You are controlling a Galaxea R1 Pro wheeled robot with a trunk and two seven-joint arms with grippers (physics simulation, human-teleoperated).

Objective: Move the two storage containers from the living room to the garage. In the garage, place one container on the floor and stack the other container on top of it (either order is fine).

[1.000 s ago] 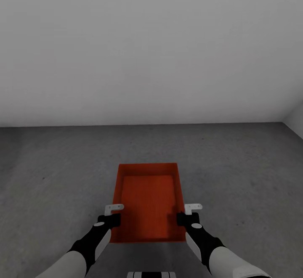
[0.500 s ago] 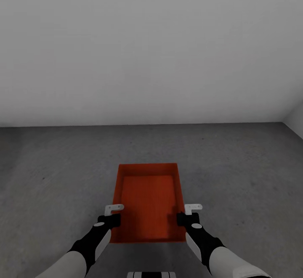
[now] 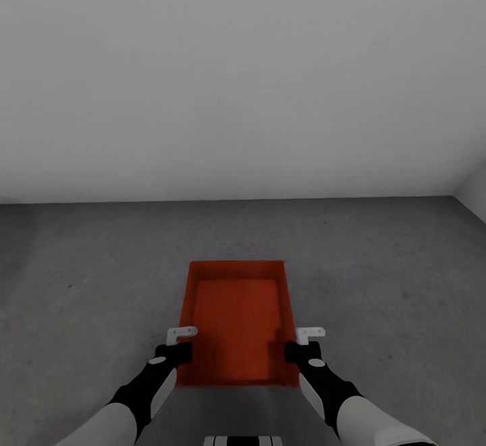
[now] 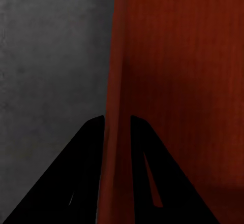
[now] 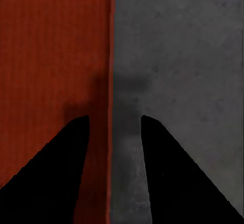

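The bin (image 3: pixel 237 321) sits low over the garage floor (image 3: pixel 378 277), near the wall (image 3: pixel 243 75). The left gripper (image 4: pixel 117 125) is clamped on its side wall; the right gripper (image 5: pixel 112 127) straddles the opposite wall with its fingers apart. Best to lower both evenly, then let go.

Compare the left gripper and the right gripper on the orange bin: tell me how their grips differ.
The left gripper has its fingers nearly closed, pinching the storage container's left wall. The right gripper holds its fingers wide apart, loosely straddling the right wall. Grey floor shows between that wall and the right gripper's outer finger, but not at the left gripper. Both sit at the container's near end, one finger inside, one outside.
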